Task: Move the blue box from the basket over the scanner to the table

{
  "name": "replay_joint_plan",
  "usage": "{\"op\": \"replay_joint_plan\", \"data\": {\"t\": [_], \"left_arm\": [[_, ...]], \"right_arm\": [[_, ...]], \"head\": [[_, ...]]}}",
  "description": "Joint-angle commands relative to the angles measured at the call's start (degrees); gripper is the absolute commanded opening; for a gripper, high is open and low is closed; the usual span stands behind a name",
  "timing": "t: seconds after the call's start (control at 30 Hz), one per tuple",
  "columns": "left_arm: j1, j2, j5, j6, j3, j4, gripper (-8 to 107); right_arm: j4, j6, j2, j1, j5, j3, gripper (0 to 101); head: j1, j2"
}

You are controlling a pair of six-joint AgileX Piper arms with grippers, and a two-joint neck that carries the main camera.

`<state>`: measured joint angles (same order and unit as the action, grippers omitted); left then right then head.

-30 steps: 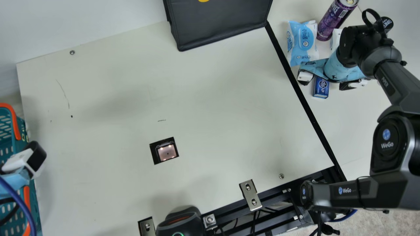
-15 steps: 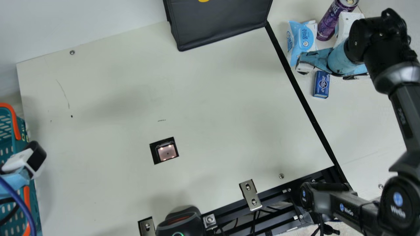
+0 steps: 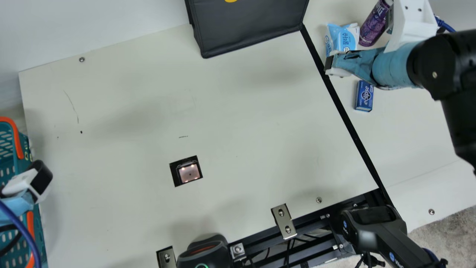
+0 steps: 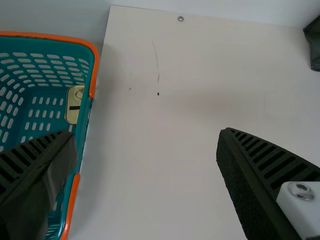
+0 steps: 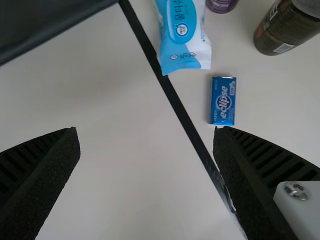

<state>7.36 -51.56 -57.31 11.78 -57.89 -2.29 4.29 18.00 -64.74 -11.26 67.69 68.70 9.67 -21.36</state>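
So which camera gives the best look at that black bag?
The main view: the black bag shows most fully there, with part of a yellow mark. The left wrist view catches a corner, the right wrist view its lower edge.

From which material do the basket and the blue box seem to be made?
The basket looks like moulded plastic, softly shiny, judging by its even slots and smooth orange rim. The blue box shows smooth printed faces: perhaps coated card or thin metal, I cannot tell which.
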Motion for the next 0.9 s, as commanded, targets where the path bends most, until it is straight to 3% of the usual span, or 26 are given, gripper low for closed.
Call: {"op": "replay_joint_plan", "data": {"t": [0.0, 0.33, 0.7, 0.87], "left_arm": [[-1.1, 1.8, -2.7, -2.5, -2.4, 0.7, 90], [-5.7, 8.3, -12.2, -11.8, -11.1, 3.8, 90], [-5.7, 8.4, -12.1, -11.8, -11.1, 3.8, 90], [-5.7, 8.4, -12.1, -11.8, -11.1, 3.8, 90]], "right_arm": [[-0.1, -2.9, 1.0, 0.5, -0.3, 0.0, 95], [-1.7, -10.1, 11.1, 5.9, 0.7, 0.5, 95], [-3.5, -18.0, 22.1, 11.9, 1.8, 1.1, 95], [-3.5, -18.0, 22.3, 12.0, 2.3, 1.1, 95]], "head": [[-1.7, 3.8], [-1.7, 17.1], [-1.7, 19.8], [-1.7, 19.8]]}}
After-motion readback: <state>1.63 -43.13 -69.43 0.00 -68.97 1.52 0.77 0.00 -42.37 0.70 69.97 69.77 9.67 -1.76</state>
